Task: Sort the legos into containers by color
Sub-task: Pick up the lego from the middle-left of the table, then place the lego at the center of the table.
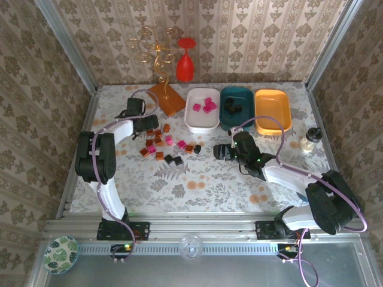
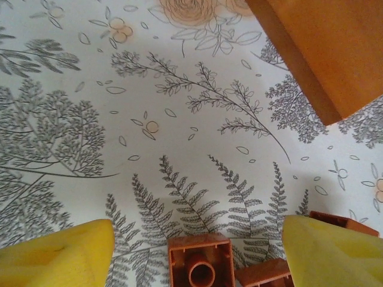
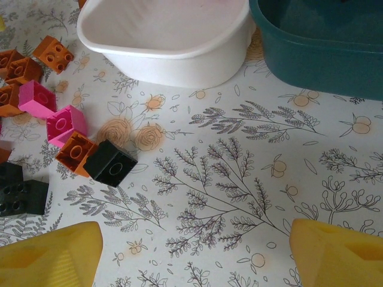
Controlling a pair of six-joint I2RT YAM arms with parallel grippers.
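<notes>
Left side first. The left gripper sits low over the left end of the loose legos. Its arm covers part of the scatter from above, so the count there is uncertain.

From the left wrist:
- The jaws are released, with the yellow, foam-like fingertips well apart.
- An orange block lies between them and touches neither. Its hollow underside faces up with a round tube inside, and its lower edge is cut off by the frame.
- Two more orange pieces lie to its right, one cut off at the bottom and one half hidden behind the right fingertip.
- A corner of a flat orange-brown tile is clipped at the top right.

The worktop is a matte sheet printed with grey ferns and pale orange blossoms. The legos are small glossy plastic cubes in pink, black and orange, scattered left of centre, some touching.

Three shallow rounded trays of smooth plastic are set tight side by side along the far side:
- The white tray holds pink blocks.
- The teal tray holds black blocks, which are hard to tell apart against the dark floor.
- The orange-yellow tray is last in the row.

The right gripper sits on the near side of the teal tray, just right of the scatter. From the right wrist its jaws are released and grasp nothing, with printed worktop between them. The white and teal walls are cut by the top edge of that view.

At the far right stands a small clear jar. Its contents are too small to tell.
</notes>
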